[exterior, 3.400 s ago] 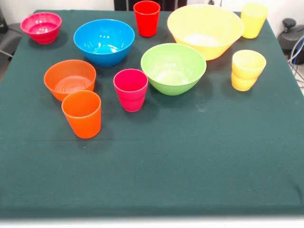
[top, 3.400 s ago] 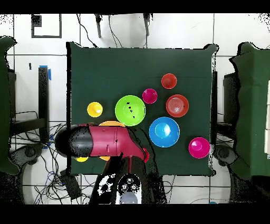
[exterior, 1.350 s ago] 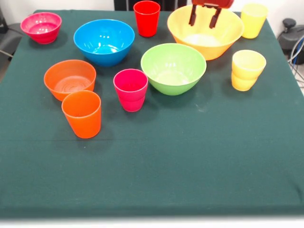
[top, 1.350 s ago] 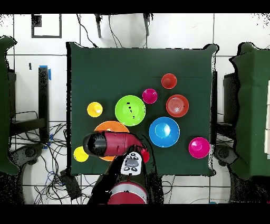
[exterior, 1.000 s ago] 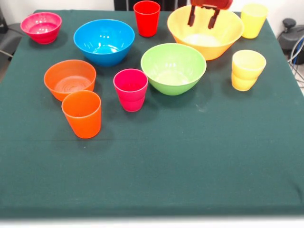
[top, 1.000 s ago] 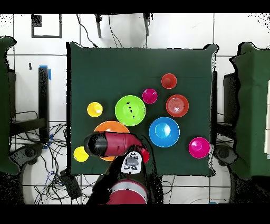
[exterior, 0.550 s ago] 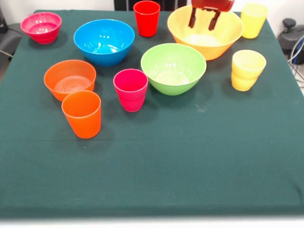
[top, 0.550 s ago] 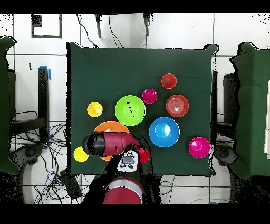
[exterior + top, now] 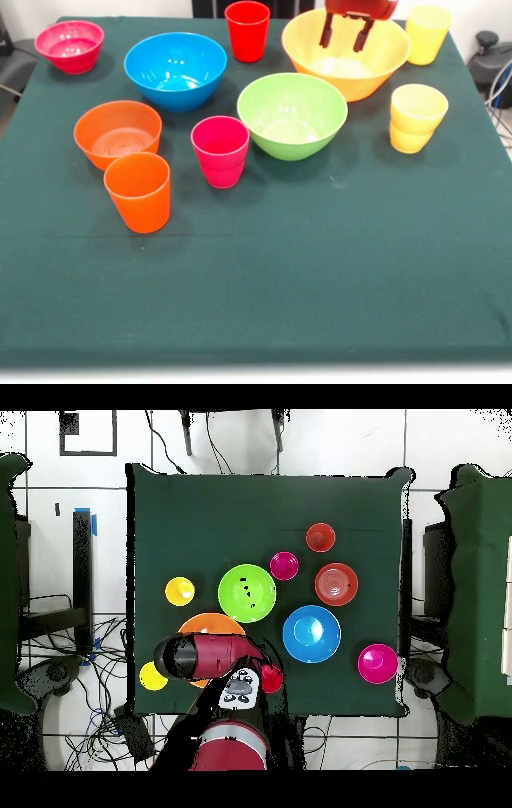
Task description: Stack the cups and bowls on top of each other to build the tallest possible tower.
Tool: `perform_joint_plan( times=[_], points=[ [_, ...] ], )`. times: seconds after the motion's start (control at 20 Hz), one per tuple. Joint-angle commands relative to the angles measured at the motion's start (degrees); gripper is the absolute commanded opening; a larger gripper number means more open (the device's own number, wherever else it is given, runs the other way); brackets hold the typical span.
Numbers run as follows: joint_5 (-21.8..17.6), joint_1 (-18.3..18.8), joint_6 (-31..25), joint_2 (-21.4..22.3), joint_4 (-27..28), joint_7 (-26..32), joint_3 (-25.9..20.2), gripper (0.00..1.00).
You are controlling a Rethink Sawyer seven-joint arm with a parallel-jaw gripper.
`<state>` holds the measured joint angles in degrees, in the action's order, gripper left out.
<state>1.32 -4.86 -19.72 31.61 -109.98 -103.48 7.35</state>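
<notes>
Claw [image 9: 346, 37] spread, empty, above yellow bowl [image 9: 320, 50]; green tablecloth [image 9: 264, 272]; white tiled floor [image 9: 70, 494].

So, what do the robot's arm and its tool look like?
The tool has two dark, narrow fingers below a red block. From overhead, the arm is a thick red tube with a rounded black end, and a grey panel with dark buttons.
</notes>
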Motion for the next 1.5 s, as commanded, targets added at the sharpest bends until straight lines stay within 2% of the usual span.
perform_joint_plan(
  times=[0.05,1.5],
  points=[
    [-0.08,-1.28,2.75,-0.59,3.80,-8.20,-2.58,1.00],
    [-0.41,-0.08,2.94,-0.61,3.09,-7.36,-3.09,1.00]
  ],
)
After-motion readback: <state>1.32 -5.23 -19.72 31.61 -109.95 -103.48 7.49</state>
